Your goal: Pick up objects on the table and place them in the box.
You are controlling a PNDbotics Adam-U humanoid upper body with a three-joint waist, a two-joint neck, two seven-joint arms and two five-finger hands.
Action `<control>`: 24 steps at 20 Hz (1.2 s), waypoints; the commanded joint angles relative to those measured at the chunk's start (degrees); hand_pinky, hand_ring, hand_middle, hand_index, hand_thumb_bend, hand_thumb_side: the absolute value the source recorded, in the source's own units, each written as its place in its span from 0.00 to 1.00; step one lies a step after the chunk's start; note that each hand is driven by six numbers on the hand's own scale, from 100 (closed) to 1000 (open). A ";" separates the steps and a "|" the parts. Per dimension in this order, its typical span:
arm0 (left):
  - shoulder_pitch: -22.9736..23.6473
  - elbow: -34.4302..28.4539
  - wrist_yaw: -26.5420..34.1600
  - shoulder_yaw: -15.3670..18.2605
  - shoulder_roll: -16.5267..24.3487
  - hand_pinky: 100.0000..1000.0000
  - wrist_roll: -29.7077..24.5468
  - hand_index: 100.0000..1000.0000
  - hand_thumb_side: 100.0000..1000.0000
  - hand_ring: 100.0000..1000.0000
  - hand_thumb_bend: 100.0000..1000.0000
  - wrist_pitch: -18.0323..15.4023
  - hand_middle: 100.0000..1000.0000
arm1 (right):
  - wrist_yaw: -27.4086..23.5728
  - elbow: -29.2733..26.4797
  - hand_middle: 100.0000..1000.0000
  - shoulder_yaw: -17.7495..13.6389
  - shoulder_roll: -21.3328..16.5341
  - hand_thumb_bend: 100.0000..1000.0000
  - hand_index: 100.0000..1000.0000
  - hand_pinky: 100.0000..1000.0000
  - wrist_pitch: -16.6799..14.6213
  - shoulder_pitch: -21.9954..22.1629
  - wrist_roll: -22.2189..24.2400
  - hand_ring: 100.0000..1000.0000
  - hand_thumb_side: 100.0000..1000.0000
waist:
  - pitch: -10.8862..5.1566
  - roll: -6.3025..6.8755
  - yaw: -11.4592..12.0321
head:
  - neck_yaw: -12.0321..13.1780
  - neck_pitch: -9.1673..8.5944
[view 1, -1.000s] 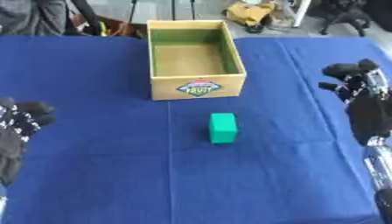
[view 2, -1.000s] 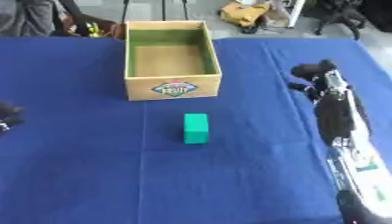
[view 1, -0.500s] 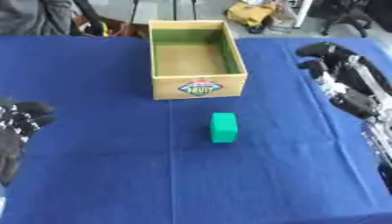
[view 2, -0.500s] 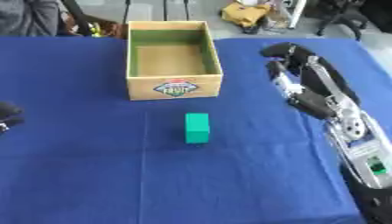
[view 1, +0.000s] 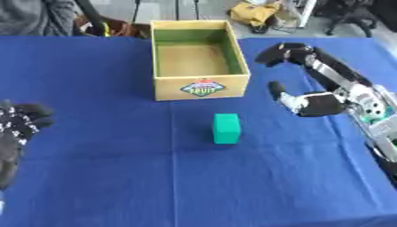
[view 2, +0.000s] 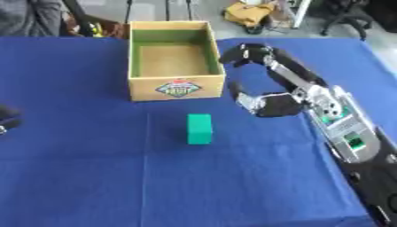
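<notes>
Blue cloth covers the whole table in front of me, with floor clutter and chair legs beyond its far edge. On it stands the cardboard box, open-topped, green-lined, with a fruit label on its near wall and nothing inside that I can see. Just in front of the box, a little to its right and apart from it, lies the green block, flat on the cloth and untouched. Over the last second my right hand has swung in from the right edge of the table toward the middle; it was already mostly open near the edge before, and now it reaches out beside the box's right wall, spread wide, fingers arched forward and thumb dropped below them, holding nothing. It sits to the right of the block and somewhat farther from me, near it but not over it. The block and box have not moved. I judge this to be the approach: the hand is opened for a grasp, and it now needs to come left and down so the block sits between fingers and thumb. My left hand rests at the left edge, dark fingers mostly open, empty and idle.
</notes>
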 commanded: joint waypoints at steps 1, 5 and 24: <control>-0.59 -0.56 -0.02 -0.17 0.73 0.81 -0.27 0.63 1.00 0.76 0.34 -0.07 0.55 | 2.08 2.01 0.76 1.00 -0.38 0.00 0.85 0.75 -2.34 -2.19 1.39 0.85 0.44 | -1.03 0.26 0.03 | -0.43 0.45; -0.61 -0.52 0.03 -0.29 0.69 0.81 -0.39 0.63 1.00 0.76 0.34 -0.06 0.55 | 5.28 5.00 0.78 2.51 0.76 0.00 0.88 0.76 -5.09 -3.80 3.20 0.87 0.47 | -1.08 0.35 0.11 | -0.74 0.50; -0.67 -0.37 0.18 -0.73 0.51 0.81 -0.90 0.63 1.00 0.76 0.34 -0.01 0.55 | 22.93 23.39 0.83 5.14 7.38 0.01 0.94 0.78 -13.80 -9.98 2.86 0.89 0.60 | -1.51 0.87 0.55 | -2.39 0.88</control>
